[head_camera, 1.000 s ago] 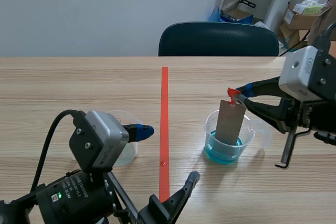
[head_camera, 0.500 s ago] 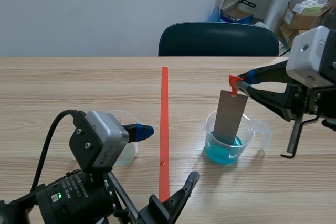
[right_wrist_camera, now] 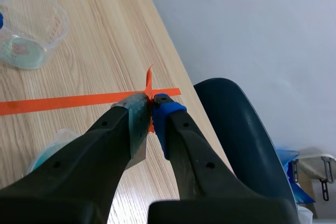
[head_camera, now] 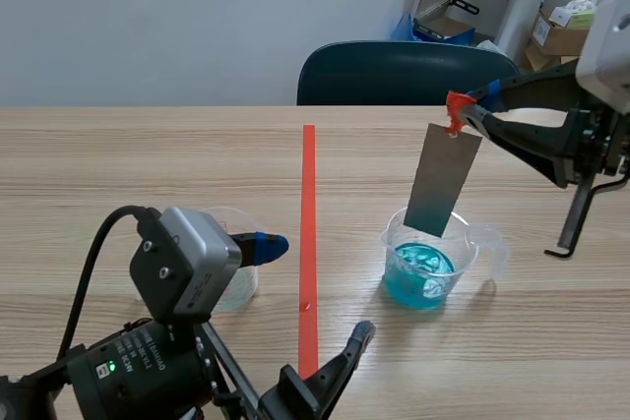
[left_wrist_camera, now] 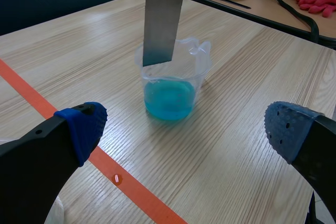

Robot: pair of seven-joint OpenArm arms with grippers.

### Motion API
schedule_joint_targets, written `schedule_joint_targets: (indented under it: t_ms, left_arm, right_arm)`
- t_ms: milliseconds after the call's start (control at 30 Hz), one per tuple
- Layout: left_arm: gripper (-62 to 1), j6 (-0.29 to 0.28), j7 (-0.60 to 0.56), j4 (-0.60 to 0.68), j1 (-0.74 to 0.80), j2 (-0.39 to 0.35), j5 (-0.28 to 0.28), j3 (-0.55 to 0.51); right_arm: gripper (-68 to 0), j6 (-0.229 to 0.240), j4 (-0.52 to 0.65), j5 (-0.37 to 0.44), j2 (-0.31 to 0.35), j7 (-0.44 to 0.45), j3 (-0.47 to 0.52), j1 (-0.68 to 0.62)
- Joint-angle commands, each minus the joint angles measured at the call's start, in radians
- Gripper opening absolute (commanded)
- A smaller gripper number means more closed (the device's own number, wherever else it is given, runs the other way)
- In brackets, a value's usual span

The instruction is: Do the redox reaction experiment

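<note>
I see right fingers (right_wrist_camera: 173, 129) clamped on metal strip (head_camera: 443, 181), now raised out of blue liquid, lower end at beaker (head_camera: 425, 261) rim, toward counter's (head_camera: 148, 154) right edge. Left fingers (left_wrist_camera: 79, 129) wide apart, unmoved.

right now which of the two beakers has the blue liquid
The beaker under the metal strip that the right gripper holds; the other beaker holds pale greenish liquid.
</note>
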Motion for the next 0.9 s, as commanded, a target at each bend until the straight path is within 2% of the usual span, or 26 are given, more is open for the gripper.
schedule_joint_targets:
  t_ms: [0, 400, 867]
  left_arm:
    - [1.4, -0.005, -0.017, 0.013, -0.003, 0.005, -0.006, -0.003]
    - [1.4, -0.005, -0.017, 0.013, -0.003, 0.005, -0.006, -0.003]
    - [1.4, -0.005, -0.018, 0.013, -0.003, 0.005, -0.006, -0.003]
  right_arm:
    - [-66.7, 0.006, 0.03, 0.044, 0.034, -0.009, 0.01, -0.008]
    - [-66.7, 0.006, 0.158, 0.233, 0.099, -0.156, 0.058, -0.077]
    - [-66.7, 0.006, 0.288, 0.437, 0.1, -0.407, 0.094, -0.082]
